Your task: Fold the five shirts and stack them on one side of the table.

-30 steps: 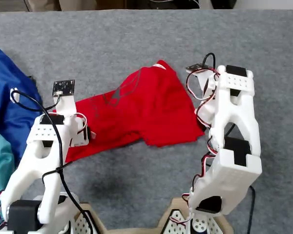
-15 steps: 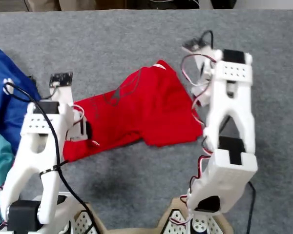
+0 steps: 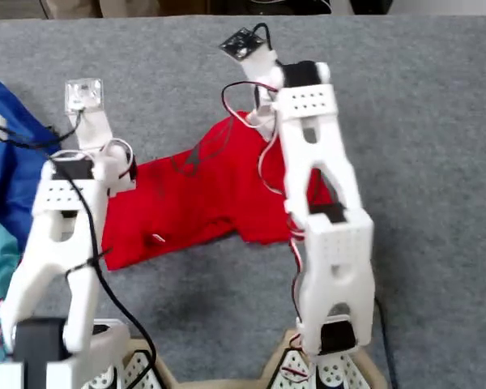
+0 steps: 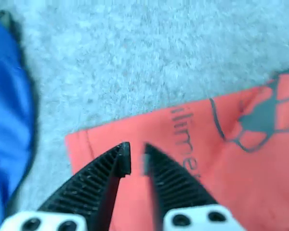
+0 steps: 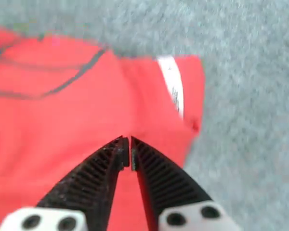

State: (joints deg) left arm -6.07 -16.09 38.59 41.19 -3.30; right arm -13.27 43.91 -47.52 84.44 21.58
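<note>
Left gripper (image 4: 136,160), jaws narrowly apart, over red shirt's (image 3: 202,194) 9 o'clock end; right gripper (image 5: 127,146), jaws together, by its 1 o'clock neck label (image 5: 171,89).

My right arm (image 3: 312,154) swings in from beside the red shirt (image 3: 186,203) and now stretches across it in the high view, bringing my right gripper (image 5: 130,144) over the cloth near the white neck label (image 5: 172,89). My left arm (image 3: 65,211) pushes farther from its base, carrying my left gripper (image 4: 135,156) up over the shirt's corner nearest the blue shirt (image 3: 8,162).
</note>
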